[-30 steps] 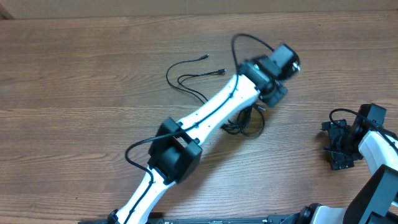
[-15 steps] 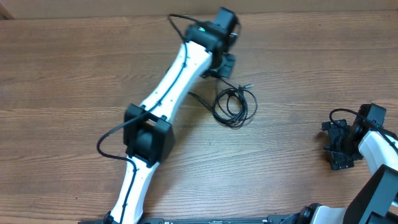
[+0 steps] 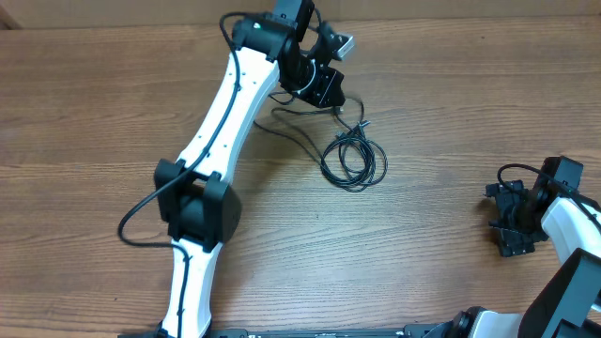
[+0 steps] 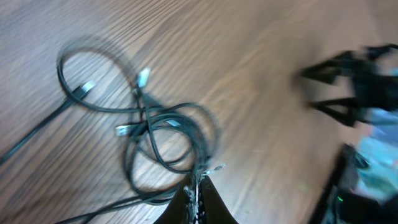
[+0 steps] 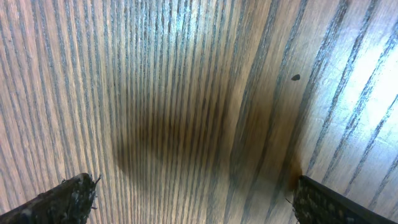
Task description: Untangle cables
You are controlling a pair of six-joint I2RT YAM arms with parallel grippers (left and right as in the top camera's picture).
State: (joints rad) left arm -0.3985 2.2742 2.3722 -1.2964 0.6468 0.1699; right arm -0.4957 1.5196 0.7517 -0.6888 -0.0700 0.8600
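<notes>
The cables (image 3: 352, 160) lie as a tangle of thin black loops at the table's middle, with one strand (image 3: 296, 131) trailing left under my left arm. In the left wrist view the loops (image 4: 163, 134) spread out with several small plugs (image 4: 142, 77) showing. My left gripper (image 3: 336, 103) is at the far side, just behind the tangle, shut and empty. In its own view the left gripper (image 4: 199, 198) pinches no strand. My right gripper (image 3: 512, 221) is far right, open and empty, its fingertips (image 5: 78, 194) over bare wood.
The wooden table (image 3: 94, 113) fills the view. My white left arm (image 3: 221, 131) crosses it from the near left edge to the far middle. The right arm shows blurred at the right of the left wrist view (image 4: 357, 84).
My left arm has swung left and toward the far edge, uncovering the tangle. The loops have shifted slightly left and back. The right arm has not moved.
</notes>
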